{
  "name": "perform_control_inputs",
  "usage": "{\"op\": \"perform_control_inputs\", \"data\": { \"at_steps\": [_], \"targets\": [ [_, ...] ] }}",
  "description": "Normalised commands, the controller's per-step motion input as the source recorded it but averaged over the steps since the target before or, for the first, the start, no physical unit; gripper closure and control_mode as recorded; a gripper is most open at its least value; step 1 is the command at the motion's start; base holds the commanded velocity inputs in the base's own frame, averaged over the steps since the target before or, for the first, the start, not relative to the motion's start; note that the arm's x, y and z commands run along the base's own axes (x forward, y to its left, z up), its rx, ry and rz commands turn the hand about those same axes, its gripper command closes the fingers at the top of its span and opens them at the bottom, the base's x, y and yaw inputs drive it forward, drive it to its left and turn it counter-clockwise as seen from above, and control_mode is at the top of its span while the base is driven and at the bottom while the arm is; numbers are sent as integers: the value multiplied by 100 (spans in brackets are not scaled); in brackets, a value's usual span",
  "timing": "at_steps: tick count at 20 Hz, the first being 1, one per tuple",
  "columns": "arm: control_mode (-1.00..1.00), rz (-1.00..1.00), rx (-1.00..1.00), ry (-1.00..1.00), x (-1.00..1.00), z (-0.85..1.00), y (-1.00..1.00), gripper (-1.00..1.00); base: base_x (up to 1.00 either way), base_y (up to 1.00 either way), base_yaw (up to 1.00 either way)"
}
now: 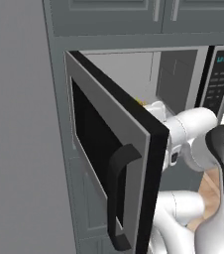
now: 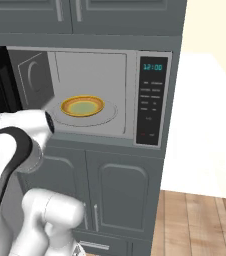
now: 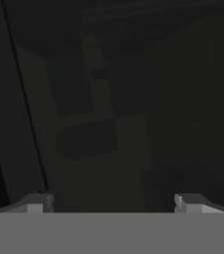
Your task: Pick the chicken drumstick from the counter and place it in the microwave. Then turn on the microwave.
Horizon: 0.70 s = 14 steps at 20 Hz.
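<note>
So the claw (image 3: 114, 203) is spread wide with nothing in it, the microwave (image 2: 110, 95) hangs open holding a yellow plate (image 2: 82, 106), no drumstick anywhere I can see, and I'd guess it's light, greasy, best pinched mid-meat.

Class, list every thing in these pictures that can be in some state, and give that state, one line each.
microwave: door swung wide open, display lit, reads 12:00.
yellow plate: on the turntable inside, nothing on it.
gripper: open, nothing between the fingertips.
lower cabinet doors: shut.
</note>
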Motion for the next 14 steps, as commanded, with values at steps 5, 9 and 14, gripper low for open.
{"op": "perform_control_inputs", "data": {
  "at_steps": [5,9,14],
  "targets": [
    [-100,-19,16,-4,-68,-8,34,-100,0,0,0],
    [-100,-25,-1,0,-6,3,-57,-100,0,0,0],
    [-100,-31,-15,0,5,30,-100,-100,0,0,0]
  ]
}}
